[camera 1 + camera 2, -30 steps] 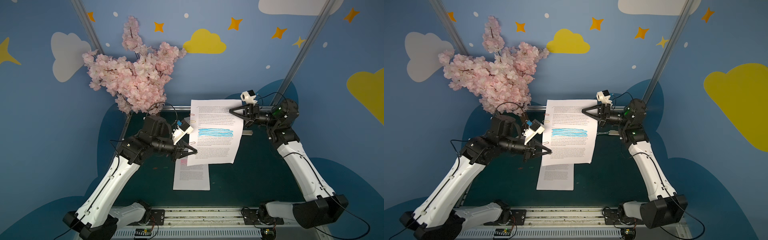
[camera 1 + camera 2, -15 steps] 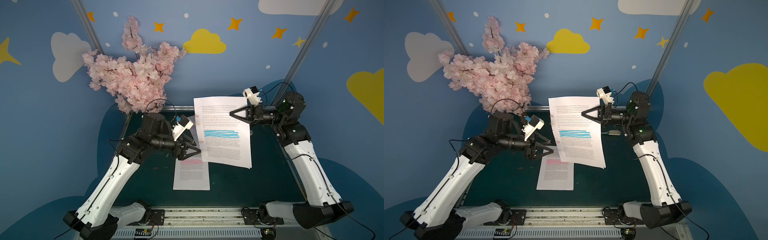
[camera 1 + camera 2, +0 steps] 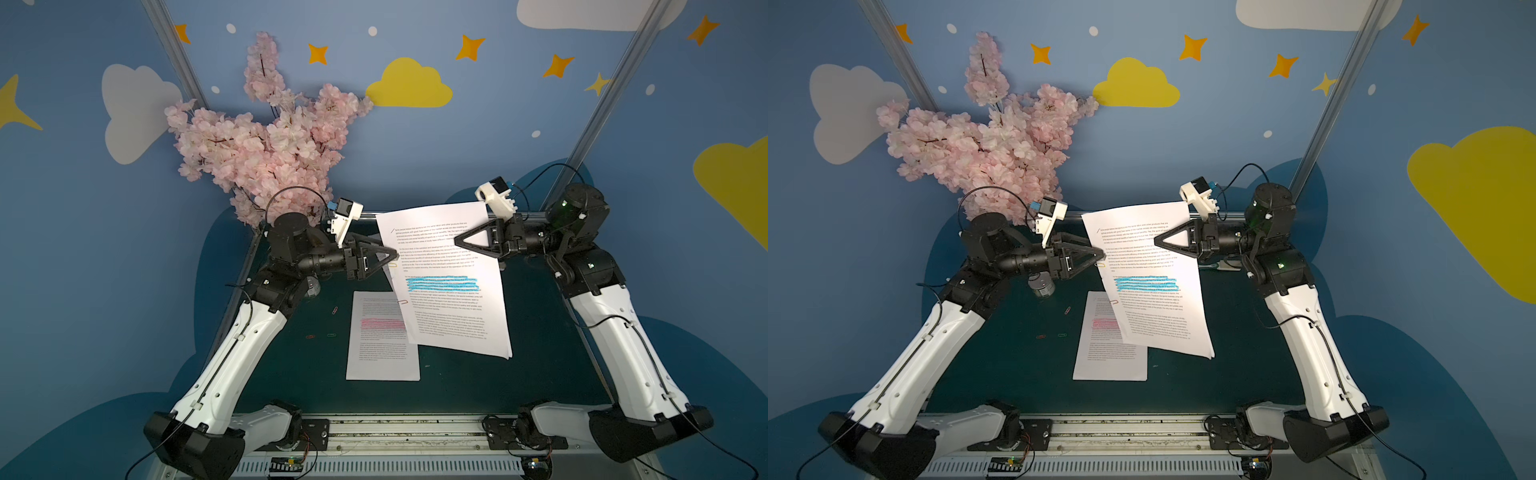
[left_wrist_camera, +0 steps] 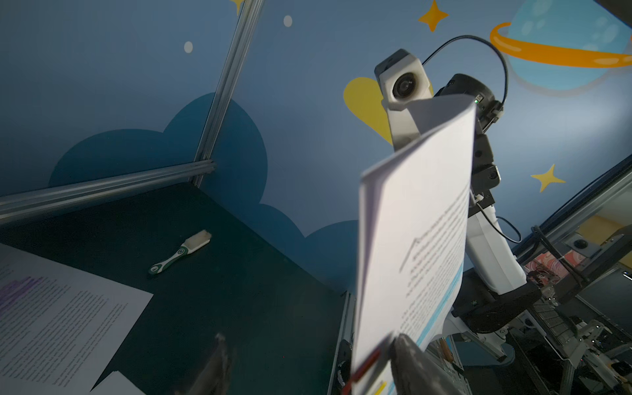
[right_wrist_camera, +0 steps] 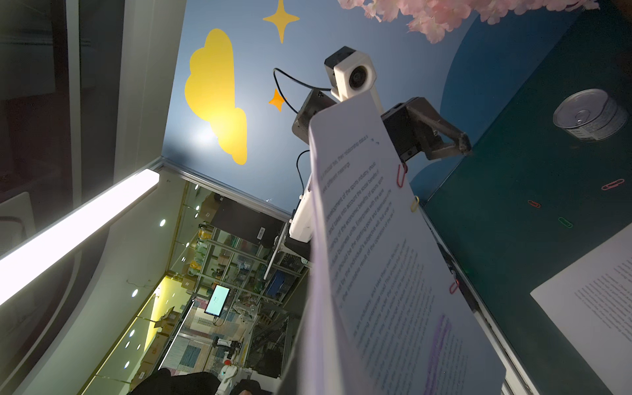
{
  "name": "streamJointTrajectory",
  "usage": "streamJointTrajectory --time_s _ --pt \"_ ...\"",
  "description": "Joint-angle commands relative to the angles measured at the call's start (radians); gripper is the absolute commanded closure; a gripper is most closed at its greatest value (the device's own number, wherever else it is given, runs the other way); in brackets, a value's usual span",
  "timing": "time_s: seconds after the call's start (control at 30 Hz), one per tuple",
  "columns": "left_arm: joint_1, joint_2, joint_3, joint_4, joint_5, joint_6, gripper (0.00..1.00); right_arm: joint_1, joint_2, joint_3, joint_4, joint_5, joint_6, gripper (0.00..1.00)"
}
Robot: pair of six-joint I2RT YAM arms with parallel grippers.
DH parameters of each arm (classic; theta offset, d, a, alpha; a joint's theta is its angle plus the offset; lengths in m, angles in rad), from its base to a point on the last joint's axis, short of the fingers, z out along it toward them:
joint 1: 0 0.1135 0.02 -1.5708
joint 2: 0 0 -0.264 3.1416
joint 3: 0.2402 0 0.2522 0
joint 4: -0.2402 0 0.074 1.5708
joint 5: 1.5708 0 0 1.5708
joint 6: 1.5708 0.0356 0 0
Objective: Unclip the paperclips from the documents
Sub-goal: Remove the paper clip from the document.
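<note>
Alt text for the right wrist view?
Lifted stack of printed pages with three paperclips on one edge and the left gripper at that edge. Beyond lie a can, three loose clips and another page on the mat.

Our left arm (image 3: 237, 357) stands up from its base at about 7 o'clock in both top views. It bends at the elbow and levels its wrist, so the left gripper (image 3: 390, 251) points toward 3 o'clock with its jaws spread apart. Our right arm (image 3: 615, 332) mirrors it from 5 o'clock, wrist level. The right gripper (image 3: 457, 240) points toward 9 o'clock, pinched tight on the lifted pages (image 3: 453, 299) and facing the left one, near but apart.
</note>
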Motion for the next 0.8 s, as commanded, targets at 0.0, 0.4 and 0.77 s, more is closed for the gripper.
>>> streamJointTrajectory --time_s 0.0,0.4,0.77 --pt "0.006 -0.009 -0.017 0.261 0.071 -0.127 0.27 0.016 0.007 0.008 0.022 -0.019 -0.011 1.0" --pt "-0.003 -0.044 -0.019 0.321 0.192 -0.267 0.48 0.019 0.117 0.07 0.128 -0.036 0.016 1.0" --pt "0.013 -0.091 0.007 0.156 0.19 -0.17 0.73 -0.017 0.128 0.087 0.008 -0.054 -0.087 1.0"
